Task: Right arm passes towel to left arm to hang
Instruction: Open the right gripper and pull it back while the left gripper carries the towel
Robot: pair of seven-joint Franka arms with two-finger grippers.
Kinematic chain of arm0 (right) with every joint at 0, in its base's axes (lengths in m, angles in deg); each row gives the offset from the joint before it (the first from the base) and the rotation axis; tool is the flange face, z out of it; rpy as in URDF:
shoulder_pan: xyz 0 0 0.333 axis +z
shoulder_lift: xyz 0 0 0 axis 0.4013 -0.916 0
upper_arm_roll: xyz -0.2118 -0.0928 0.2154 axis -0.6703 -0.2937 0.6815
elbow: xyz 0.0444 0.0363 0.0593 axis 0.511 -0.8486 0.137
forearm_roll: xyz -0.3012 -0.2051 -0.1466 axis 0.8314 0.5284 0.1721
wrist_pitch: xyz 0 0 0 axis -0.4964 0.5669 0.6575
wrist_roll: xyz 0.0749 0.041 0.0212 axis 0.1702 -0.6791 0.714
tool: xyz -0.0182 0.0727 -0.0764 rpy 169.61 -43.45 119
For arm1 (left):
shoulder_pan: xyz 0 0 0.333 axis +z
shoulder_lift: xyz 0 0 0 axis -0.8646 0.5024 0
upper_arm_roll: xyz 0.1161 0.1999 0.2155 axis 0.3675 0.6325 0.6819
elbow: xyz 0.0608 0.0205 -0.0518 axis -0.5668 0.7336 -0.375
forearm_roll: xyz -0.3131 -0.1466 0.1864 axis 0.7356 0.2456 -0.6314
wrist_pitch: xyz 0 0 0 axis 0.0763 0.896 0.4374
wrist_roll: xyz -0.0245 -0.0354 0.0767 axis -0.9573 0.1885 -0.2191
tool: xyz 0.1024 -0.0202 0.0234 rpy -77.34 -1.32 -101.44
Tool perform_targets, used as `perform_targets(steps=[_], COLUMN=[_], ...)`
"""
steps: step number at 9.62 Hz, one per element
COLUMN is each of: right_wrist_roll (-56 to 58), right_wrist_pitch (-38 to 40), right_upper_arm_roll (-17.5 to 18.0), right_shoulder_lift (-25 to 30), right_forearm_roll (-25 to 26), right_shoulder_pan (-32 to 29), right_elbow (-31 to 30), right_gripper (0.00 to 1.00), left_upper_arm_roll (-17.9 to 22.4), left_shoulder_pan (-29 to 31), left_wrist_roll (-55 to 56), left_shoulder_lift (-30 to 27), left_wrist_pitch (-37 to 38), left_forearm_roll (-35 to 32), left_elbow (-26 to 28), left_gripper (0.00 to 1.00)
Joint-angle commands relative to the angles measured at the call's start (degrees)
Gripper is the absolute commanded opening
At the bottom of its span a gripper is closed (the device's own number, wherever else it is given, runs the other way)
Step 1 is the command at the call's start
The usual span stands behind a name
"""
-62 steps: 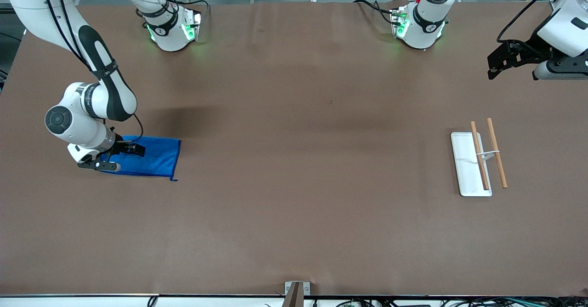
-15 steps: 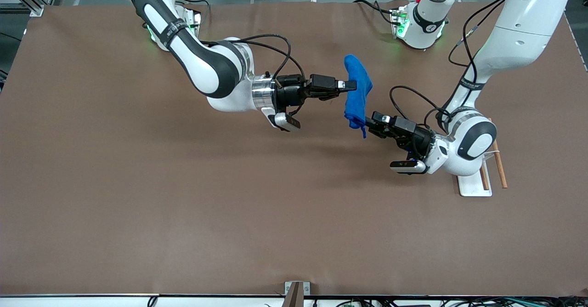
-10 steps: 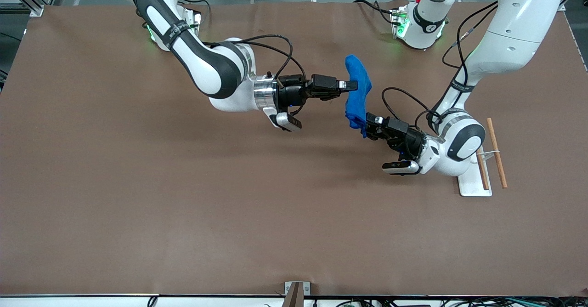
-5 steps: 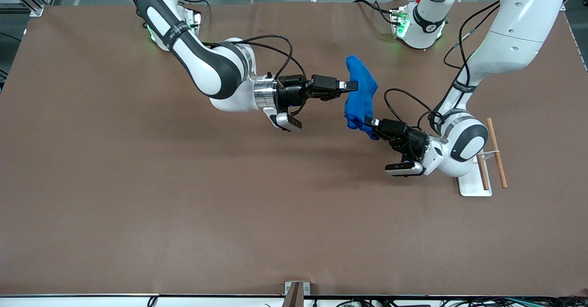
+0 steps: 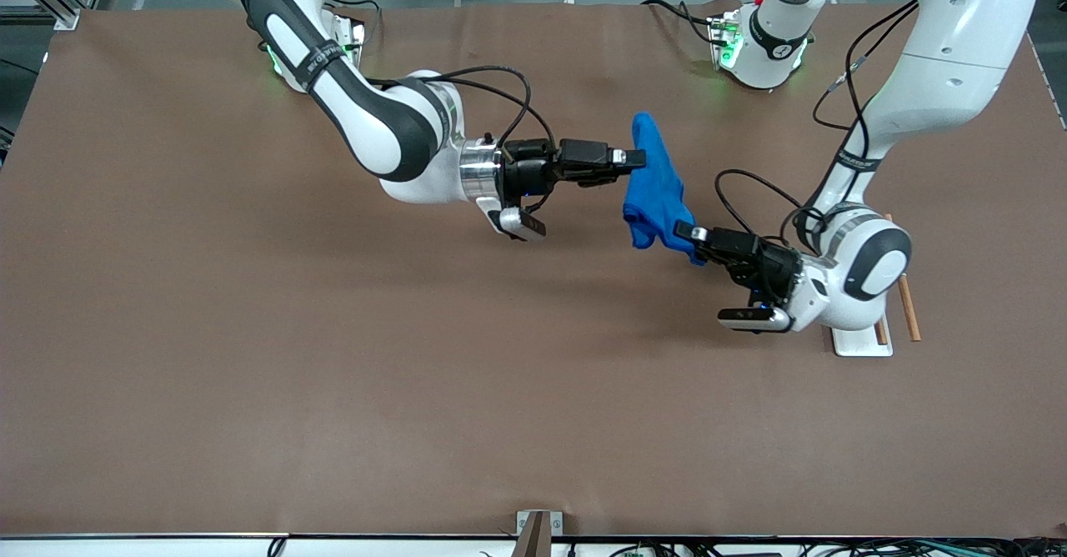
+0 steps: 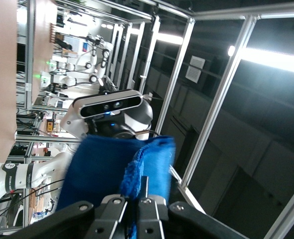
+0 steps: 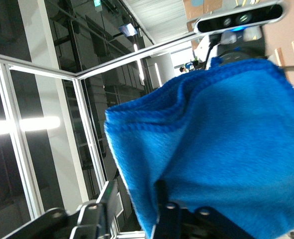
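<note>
The blue towel (image 5: 655, 190) hangs in the air over the middle of the table, stretched between both grippers. My left gripper (image 5: 686, 231) is shut on the towel's lower corner; in the left wrist view its fingers (image 6: 116, 204) pinch the folded blue towel (image 6: 102, 169) edge. My right gripper (image 5: 635, 158) is at the towel's upper part with its jaws parted. In the right wrist view the towel (image 7: 221, 149) lies against one finger (image 7: 161, 198) of the right gripper (image 7: 134, 198), and the other finger stands clear of it.
A white tray (image 5: 850, 343) with two wooden rods (image 5: 909, 317) lies at the left arm's end of the table, mostly hidden under the left arm's wrist. The brown table (image 5: 417, 357) stretches wide toward the front camera.
The left gripper has shut on the towel's lower corner and pulled it toward the left arm's end. The right gripper's jaws have parted. The towel now hangs slanted.
</note>
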State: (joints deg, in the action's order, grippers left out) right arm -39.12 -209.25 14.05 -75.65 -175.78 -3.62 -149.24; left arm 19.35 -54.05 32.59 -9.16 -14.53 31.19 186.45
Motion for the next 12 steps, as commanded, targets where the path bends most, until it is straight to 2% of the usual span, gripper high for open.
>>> perform_targets(steps=[1, 2, 4, 6, 7, 10, 12], right_wrist_roll=[0.5, -3.0, -11.7, -13.4, -13.4, -13.5, -13.6], right_wrist_pitch=[0.0, 0.1, 0.6, 2.1, 5.4, 21.3, 30.3], right_upper_arm_roll=[0.3, 0.2, -0.8, -5.0, -8.9, -22.0, -30.0], right_shoulder_lift=[0.0, 0.0, 0.1, 0.1, 0.1, 0.8, 0.8], right_forearm_roll=[5.9, 14.6, 29.8, 38.1, 42.2, 53.5, 61.4], right_shoulder_pan=[-5.9, -9.6, -14.3, -15.2, -15.2, -15.1, -15.1], right_elbow=[-1.3, -1.5, -1.1, -0.9, -0.9, 0.4, 3.8], right_gripper=[1.00, 1.00, 1.00, 1.00, 1.00, 1.00, 1.00], left_upper_arm_roll=[2.2, 2.2, 2.1, 3.5, 6.4, 6.7, 7.1], left_shoulder_pan=[-0.4, -0.3, -0.4, 0.0, -0.3, -0.3, 0.0], left_wrist_roll=[10.2, 16.6, 34.3, 38.2, 37.4, 38.5, 42.3], left_shoulder_lift=[-3.3, -5.3, -5.7, -5.6, -5.9, -9.8, -11.9], left_wrist_pitch=[-5.5, -9.1, -13.6, -14.0, -14.4, -14.4, -14.0], left_forearm_roll=[-0.9, -5.5, -21.0, -32.3, -38.4, -61.2, -70.4], left_elbow=[-0.7, -2.8, -13.0, -16.5, -16.9, -17.1, -17.0], left_gripper=[0.00, 0.00, 0.00, 0.00, 0.00, 0.00, 0.00])
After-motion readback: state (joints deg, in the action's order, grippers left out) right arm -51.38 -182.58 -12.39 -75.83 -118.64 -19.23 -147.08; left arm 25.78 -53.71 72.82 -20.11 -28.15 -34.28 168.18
